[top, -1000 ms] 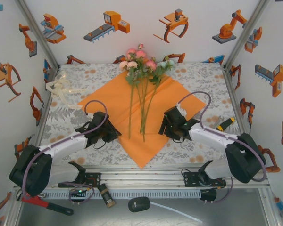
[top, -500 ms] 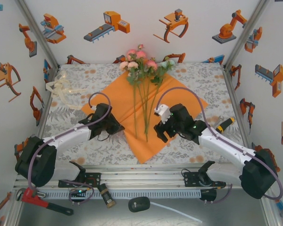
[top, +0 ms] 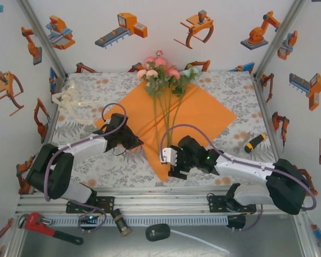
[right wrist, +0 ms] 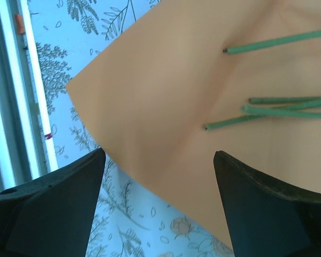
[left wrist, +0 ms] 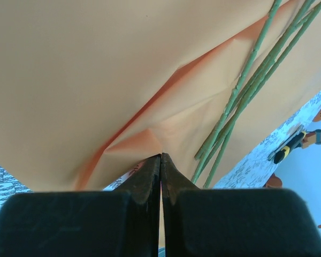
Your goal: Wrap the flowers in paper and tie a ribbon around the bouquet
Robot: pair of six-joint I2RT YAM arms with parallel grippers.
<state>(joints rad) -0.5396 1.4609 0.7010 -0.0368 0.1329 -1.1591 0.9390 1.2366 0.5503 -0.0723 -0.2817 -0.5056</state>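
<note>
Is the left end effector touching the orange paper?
Touching. Left wrist view: the left end effector is shut on a raised fold of the orange paper.

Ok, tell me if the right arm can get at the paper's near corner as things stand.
Probably yes. The right gripper hangs open just above the near edge of the paper, with nothing between its fingers and the sheet. The stem ends of the flowers lie farther in, clear of that corner.

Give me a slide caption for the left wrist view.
Left gripper pinching the orange paper, green flower stems alongside.
</note>
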